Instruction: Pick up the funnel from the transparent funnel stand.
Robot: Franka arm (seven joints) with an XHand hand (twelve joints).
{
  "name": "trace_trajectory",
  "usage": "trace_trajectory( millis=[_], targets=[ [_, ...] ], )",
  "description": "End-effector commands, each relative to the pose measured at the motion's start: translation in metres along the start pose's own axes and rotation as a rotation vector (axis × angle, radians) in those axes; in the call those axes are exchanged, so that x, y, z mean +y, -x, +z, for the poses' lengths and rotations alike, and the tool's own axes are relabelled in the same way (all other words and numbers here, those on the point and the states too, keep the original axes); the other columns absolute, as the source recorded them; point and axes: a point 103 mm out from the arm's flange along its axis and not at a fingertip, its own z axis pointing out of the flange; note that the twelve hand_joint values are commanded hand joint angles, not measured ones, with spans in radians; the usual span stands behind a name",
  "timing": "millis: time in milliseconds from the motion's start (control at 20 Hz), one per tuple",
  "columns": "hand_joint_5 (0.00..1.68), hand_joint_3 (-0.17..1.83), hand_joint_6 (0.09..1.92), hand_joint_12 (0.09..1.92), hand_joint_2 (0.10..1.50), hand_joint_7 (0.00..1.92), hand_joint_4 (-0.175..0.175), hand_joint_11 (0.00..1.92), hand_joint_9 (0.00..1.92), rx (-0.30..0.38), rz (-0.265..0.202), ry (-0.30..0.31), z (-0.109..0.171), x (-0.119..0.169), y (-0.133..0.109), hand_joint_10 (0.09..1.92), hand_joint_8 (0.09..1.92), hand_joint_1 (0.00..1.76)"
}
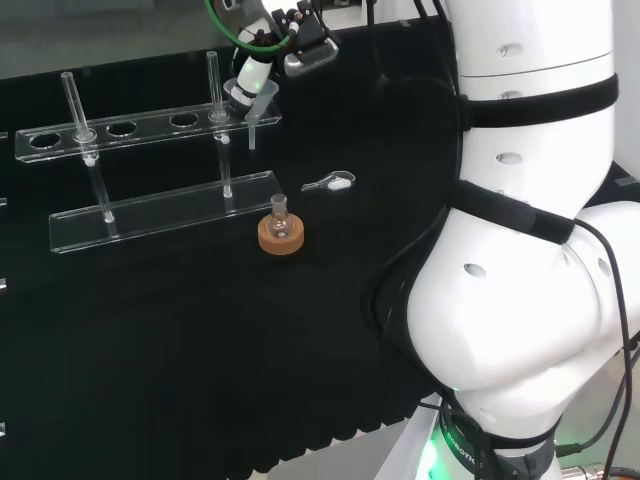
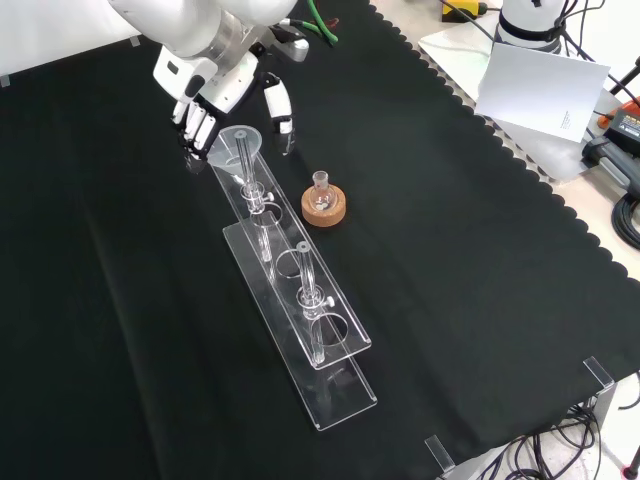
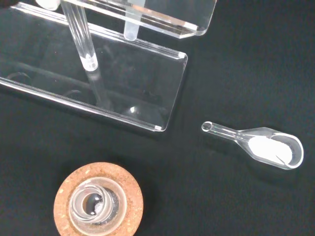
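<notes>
Front view puts the hand (image 2: 205, 110) at the far end of the transparent funnel stand (image 2: 300, 300), its fingers (image 2: 198, 128) curled down on one side of the funnel (image 2: 238, 141) and the thumb (image 2: 280, 108) reaching down on the other, so the funnel's wide clear mouth sits between them. Whether they actually touch it I cannot tell from where I stand. The funnel is seated in the end hole of the stand's upper plate, its stem (image 1: 252, 135) hanging below the plate in the head view, where the hand (image 1: 252, 85) leans in over that right-hand end. A small flask (image 2: 320, 185) stands on a cork ring (image 2: 325, 210) just beside the stand on the black cloth (image 2: 480, 250). From the wrist camera, a clear scoop (image 3: 266, 146) holding white powder lies near the stand's base plate (image 3: 98, 88).
</notes>
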Motion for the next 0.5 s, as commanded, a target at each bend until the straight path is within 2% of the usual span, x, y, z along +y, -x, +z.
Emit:
trace_trajectory(
  millis=[50,250,500],
  targets=[
    [0.36,0.3,0.09,1.5,0.68,0.29,-0.032,0.23,0.63,-0.03,-0.004,0.037,0.001,-0.001,-0.001,0.59,0.68,0.59],
    [0.57,0.35,0.13,1.45,0.68,0.57,-0.024,0.29,0.86,-0.084,0.016,0.122,-0.002,-0.005,-0.005,0.54,0.72,0.67],
    [0.72,0.45,0.77,1.35,0.68,0.82,-0.003,0.42,1.09,-0.172,0.05,0.253,-0.012,-0.017,-0.01,0.59,0.92,0.79]
  ],
)
